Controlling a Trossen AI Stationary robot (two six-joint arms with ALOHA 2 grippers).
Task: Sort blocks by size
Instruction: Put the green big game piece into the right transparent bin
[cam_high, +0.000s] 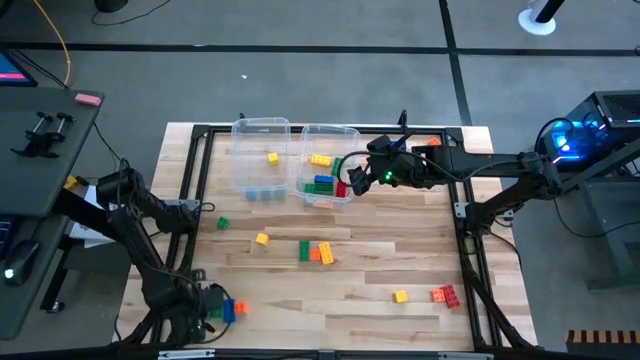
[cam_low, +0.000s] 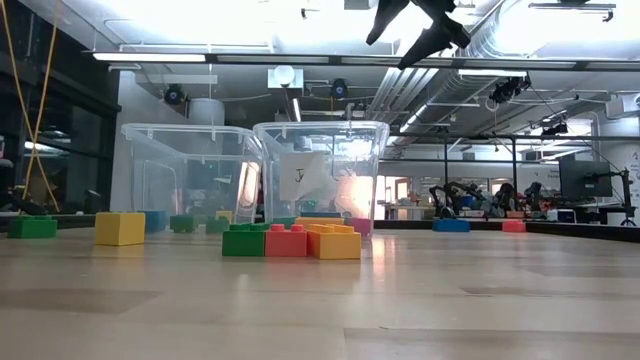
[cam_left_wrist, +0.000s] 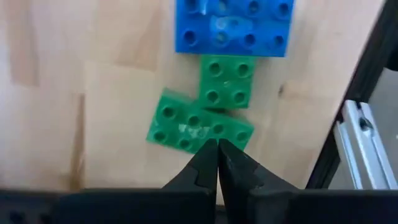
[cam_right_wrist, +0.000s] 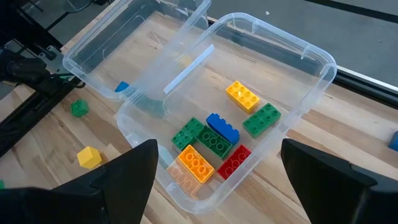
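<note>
My left gripper (cam_left_wrist: 217, 152) is shut, pointing down at the table's near left corner (cam_high: 213, 306). Just beyond its tips lie a long green block (cam_left_wrist: 186, 124), a short green block (cam_left_wrist: 227, 81) and a long blue block (cam_left_wrist: 233, 28), all flat on the wood and touching one another. My right gripper (cam_right_wrist: 217, 180) hangs open above the right clear bin (cam_right_wrist: 323, 68), high over it in the low view (cam_low: 420, 25). That bin holds several long blocks: yellow (cam_right_wrist: 242, 95), green (cam_right_wrist: 261, 118), blue (cam_right_wrist: 222, 127), orange (cam_right_wrist: 196, 163) and red (cam_right_wrist: 234, 160). My left gripper's shut fingertips (cam_left_wrist: 208, 155) point down over the near long edge of the long green block (cam_left_wrist: 205, 138). Whether they touch it I cannot tell. Nothing sits between the fingers, and the block lies flat on the table.
The left clear bin (cam_high: 258, 128) holds a yellow block (cam_high: 272, 158) and a blue one (cam_high: 262, 193). Loose on the table lie a small green block (cam_high: 222, 223), a yellow one (cam_high: 262, 238), a green-orange-yellow cluster (cam_high: 316, 252), a yellow block (cam_high: 400, 296) and a red one (cam_high: 445, 294).
</note>
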